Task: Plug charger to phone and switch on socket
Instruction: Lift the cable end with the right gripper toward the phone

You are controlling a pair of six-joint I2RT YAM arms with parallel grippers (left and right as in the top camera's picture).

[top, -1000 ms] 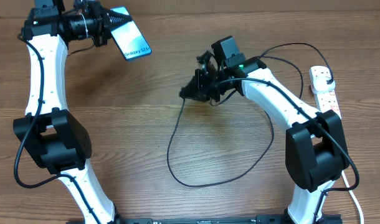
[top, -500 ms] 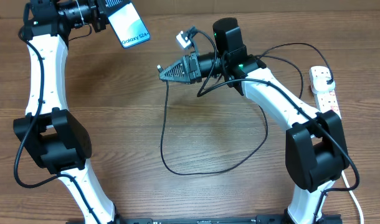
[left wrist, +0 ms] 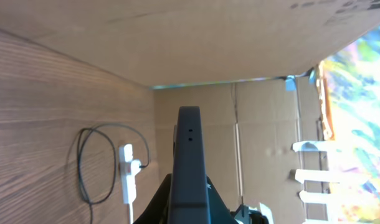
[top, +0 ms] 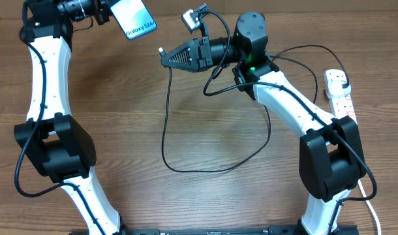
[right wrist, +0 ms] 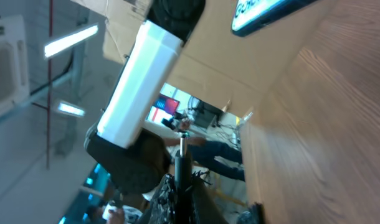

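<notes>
My left gripper (top: 106, 13) is shut on the phone (top: 136, 18), held lifted at the far left with its light-blue screen up. In the left wrist view the phone (left wrist: 190, 165) shows edge-on between the jaws. My right gripper (top: 168, 57) is shut on the charger's connector end (top: 161, 50), lifted to the right of the phone and a gap away from it. The connector tip (right wrist: 183, 144) sticks out of the jaws in the right wrist view, with the phone's edge (right wrist: 268, 14) at the top. The black cable (top: 166, 140) loops over the table to the plug in the white socket (top: 341, 94) at the right edge.
The wood table (top: 134, 98) lies under both arms. A cardboard wall (left wrist: 240, 37) stands behind it. The socket's white cord (top: 370, 202) runs down the right side. The socket also shows in the left wrist view (left wrist: 128, 177).
My right gripper has lifted the connector off the table and swung it left toward the phone. My left gripper has raised the phone slightly toward the far edge. The cable loop has been drawn leftward.
</notes>
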